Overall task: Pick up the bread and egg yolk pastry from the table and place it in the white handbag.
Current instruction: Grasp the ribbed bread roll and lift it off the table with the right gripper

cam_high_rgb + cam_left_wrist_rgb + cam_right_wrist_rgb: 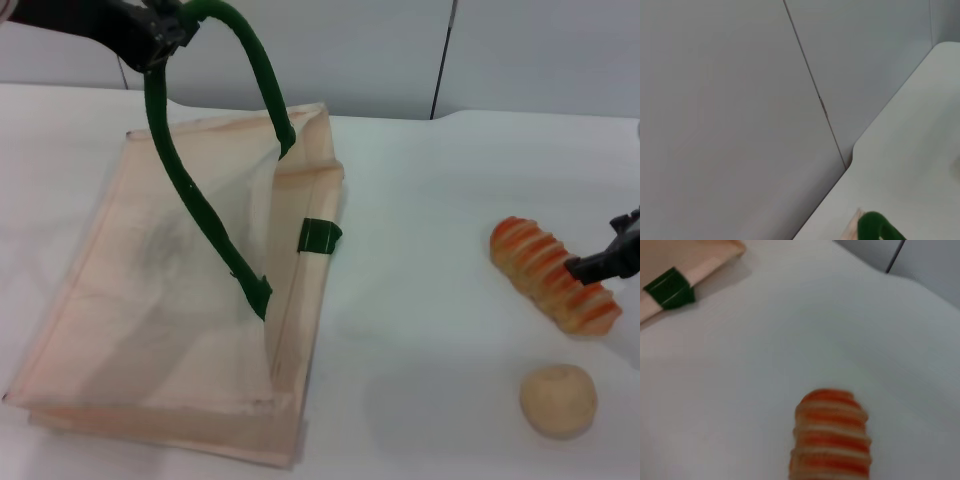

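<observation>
Nearest thing: pale-tan, matte, round dough ball, the egg yolk pastry (558,400), sits alone on the white table (420,330), just in front of the striped loaf.
Right gripper: the dark right gripper (606,262) reaches in from the table's right edge and hangs over the near half of the loaf; whether its fingers are spread or closed I cannot tell.
Bread: long tan bread (553,273) with orange-red crosswise ridges lies on the table at a slant, well apart from the bag; the right wrist view shows its far end (831,437) straight ahead.
Left gripper: the black left gripper (150,35) is clamped on the dark green rope handle (185,190), raised above the far corner of the bag.
Handbag: large cream fabric white handbag (180,300) lies on the table's left side, its mouth pulled up and open toward the right.
Step in hand: probably lowering the right gripper to the bread.
Doing it well: straddle the loaf across its width near the middle, so it lifts level; squeeze lightly, since it looks soft.
Left arm's part: hold the handle high so the mouth gapes.
</observation>
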Robot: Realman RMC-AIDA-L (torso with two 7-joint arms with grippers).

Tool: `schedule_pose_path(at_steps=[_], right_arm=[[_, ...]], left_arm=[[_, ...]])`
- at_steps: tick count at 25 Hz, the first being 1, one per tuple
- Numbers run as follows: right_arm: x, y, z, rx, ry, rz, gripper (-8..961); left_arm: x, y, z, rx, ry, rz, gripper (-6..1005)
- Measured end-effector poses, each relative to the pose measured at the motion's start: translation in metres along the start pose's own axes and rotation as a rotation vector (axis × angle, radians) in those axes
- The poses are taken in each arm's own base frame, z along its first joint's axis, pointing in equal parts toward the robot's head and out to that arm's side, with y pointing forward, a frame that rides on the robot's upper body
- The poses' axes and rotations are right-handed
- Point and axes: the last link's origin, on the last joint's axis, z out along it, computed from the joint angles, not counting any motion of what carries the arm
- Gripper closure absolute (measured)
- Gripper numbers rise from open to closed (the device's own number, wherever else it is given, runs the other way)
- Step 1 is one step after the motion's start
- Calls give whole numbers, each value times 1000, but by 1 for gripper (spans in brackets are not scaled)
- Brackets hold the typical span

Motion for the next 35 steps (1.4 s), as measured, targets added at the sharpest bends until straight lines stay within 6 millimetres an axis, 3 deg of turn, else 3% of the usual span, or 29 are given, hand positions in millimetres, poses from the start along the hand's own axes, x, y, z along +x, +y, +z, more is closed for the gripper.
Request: schedule_pose_path(at_steps=[15, 35], right_arm=[[-4, 8, 2, -30, 46, 151, 103], [11, 12, 25, -56, 104, 182, 105]], left_arm=[[0, 1, 1, -2, -2, -3, 861], [1, 4, 2, -12, 0, 2, 862]])
